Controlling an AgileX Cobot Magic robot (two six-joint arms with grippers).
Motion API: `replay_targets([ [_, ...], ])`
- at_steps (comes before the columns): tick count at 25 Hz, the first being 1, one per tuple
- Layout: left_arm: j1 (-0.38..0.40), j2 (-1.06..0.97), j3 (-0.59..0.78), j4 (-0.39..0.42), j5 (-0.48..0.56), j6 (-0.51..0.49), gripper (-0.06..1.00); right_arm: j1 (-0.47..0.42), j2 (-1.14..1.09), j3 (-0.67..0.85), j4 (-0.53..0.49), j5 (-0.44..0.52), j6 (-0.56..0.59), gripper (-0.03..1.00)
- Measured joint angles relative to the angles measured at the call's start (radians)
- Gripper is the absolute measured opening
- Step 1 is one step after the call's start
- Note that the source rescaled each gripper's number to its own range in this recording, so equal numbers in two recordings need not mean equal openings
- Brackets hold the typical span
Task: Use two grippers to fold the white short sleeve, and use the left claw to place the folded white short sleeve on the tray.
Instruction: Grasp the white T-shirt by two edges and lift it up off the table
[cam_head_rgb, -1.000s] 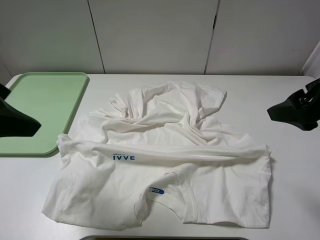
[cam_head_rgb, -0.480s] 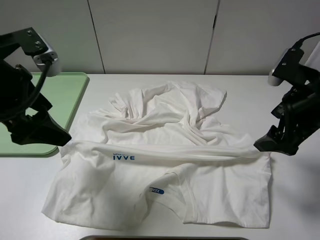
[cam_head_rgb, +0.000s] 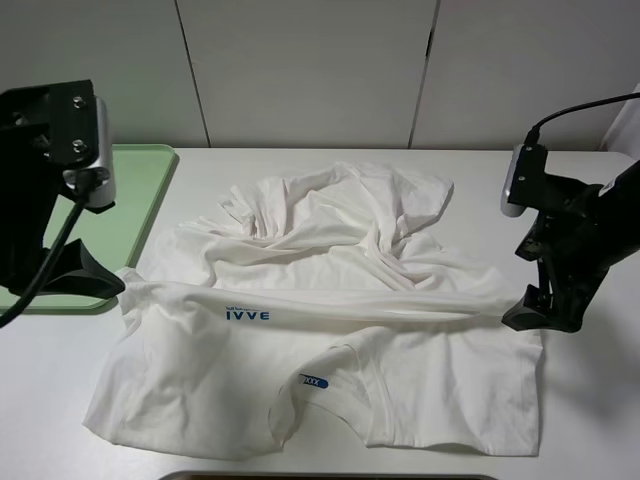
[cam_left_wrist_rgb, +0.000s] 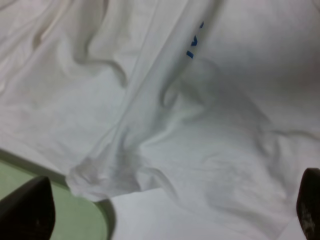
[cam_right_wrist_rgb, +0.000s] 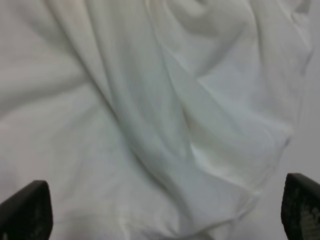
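The white short sleeve (cam_head_rgb: 350, 250) lies crumpled on the table, with a long raised fold running across it above the blue lettering (cam_head_rgb: 247, 315). My left gripper (cam_head_rgb: 98, 282) hovers above the fold's left end, beside the pale green tray (cam_head_rgb: 135, 185). In the left wrist view the left gripper (cam_left_wrist_rgb: 169, 207) is open, its fingertips (cam_left_wrist_rgb: 27, 210) wide apart with the bunched corner of the white short sleeve (cam_left_wrist_rgb: 150, 125) between them. My right gripper (cam_head_rgb: 532, 316) sits at the fold's right end. It (cam_right_wrist_rgb: 164, 210) also stands open over the white short sleeve (cam_right_wrist_rgb: 150, 110), gripping nothing.
The white table (cam_head_rgb: 600, 400) reaches past the shirt on the right and at the front. A corner of the tray (cam_left_wrist_rgb: 75, 222) shows under the left wrist. Pale wall panels (cam_head_rgb: 300, 70) close the back. A dark edge (cam_head_rgb: 330, 477) runs along the front.
Both arms have swung in from the sides and come down toward the two ends of the shirt's long fold. The shirt has not moved and both grippers stay open.
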Motion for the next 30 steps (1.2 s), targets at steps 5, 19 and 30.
replay_targets([
  [5, 0.0, 0.0, 0.0, 0.0, -0.04, 0.085, 0.96, 0.0, 0.062, -0.002, 0.0, -0.047, -0.027, 1.0],
  [19, 0.0, 0.0, 0.008, 0.004, -0.07, 0.097, 0.95, 0.114, 0.252, -0.003, -0.155, -0.177, 0.02, 1.0],
  [30, 0.0, 0.002, 0.01, 0.004, -0.071, 0.098, 0.94, 0.114, 0.252, -0.003, -0.505, -0.227, 0.317, 1.0],
])
